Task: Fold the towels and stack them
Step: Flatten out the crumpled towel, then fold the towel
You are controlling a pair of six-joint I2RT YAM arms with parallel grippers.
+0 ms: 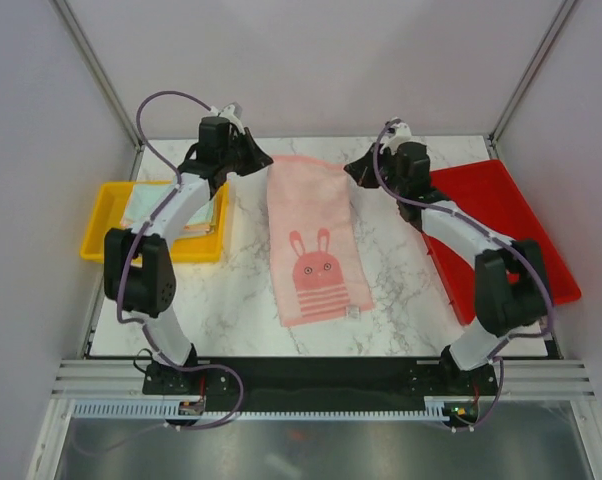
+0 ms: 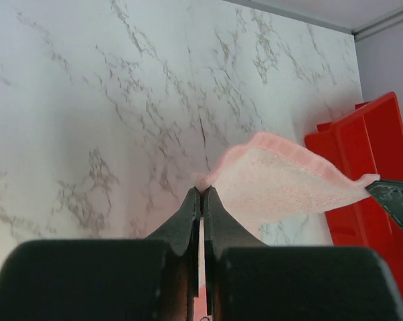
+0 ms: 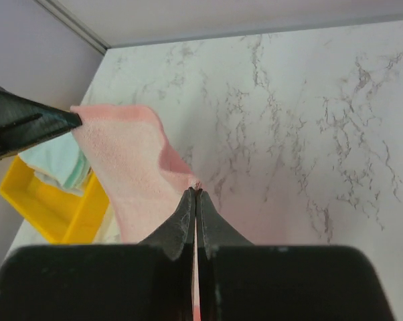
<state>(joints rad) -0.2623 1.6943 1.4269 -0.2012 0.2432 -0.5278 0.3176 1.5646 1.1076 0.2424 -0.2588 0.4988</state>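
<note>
**A:** Both arms are reaching out toward the far edge of the tabletop (image 1: 411, 290). The pink bunny towel (image 1: 311, 240) runs down the middle, with its near hem flat on the marble toward the near edge.

**B:** The left gripper (image 2: 201, 192) is pinched tight on the far-left corner and the right gripper (image 3: 195, 192) on the far-right corner. The jaws on each side are closed right down on a thin bit of cloth.

**A:** Look at that far hem, raised off the marble between the two pinches and bending softly. I'd call it light terry with no stiffness at all. It should drape wherever it's led, but a pinch that thin could slip under a sharp tug.

**B:** The corners are the right place to hold it, though. With both held, the far hem can travel as one line toward the near hem.

**A:** What about room to move?

**B:** There's bare marble on either side of the towel and an open lane toward the near edge. The sides are tighter. The yellow tray (image 1: 99, 215) sits at the left edge with a mint towel (image 3: 54, 164) and other pale cloths in it, and the red tray (image 1: 501, 200) sits at the right edge. Each is close to an arm.

**A:** So I'd carry it straight along the towel's length, not sideways, and keep it smooth.
</note>
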